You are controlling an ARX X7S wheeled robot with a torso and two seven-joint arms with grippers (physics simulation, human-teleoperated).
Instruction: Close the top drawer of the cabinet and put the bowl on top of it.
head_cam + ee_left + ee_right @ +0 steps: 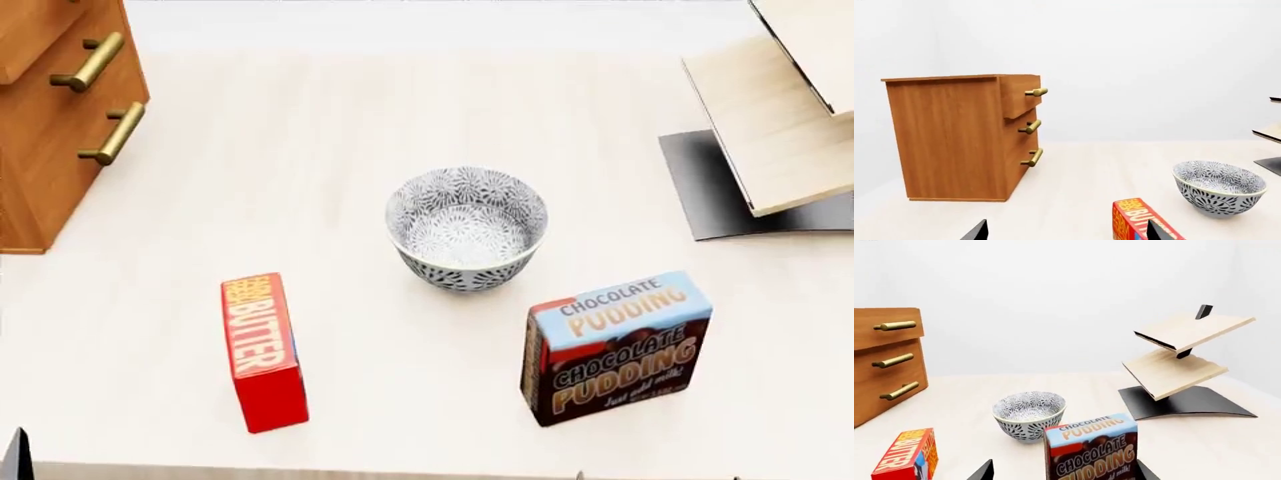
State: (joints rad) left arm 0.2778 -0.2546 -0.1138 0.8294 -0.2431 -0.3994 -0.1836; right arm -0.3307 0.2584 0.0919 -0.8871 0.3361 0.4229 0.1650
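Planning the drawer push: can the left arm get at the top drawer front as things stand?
Probably yes. The top drawer juts out with bare table before it; the butter box and bowl sit off to the side.

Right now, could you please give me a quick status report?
Left gripper and right gripper both open, holding nothing. Top drawer sticking out; bowl on the table. Butter box and pudding box flank the bowl.

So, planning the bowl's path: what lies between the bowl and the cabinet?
Nothing: in the head view only bare table separates the bowl from the cabinet. The butter box sits nearer the robot.
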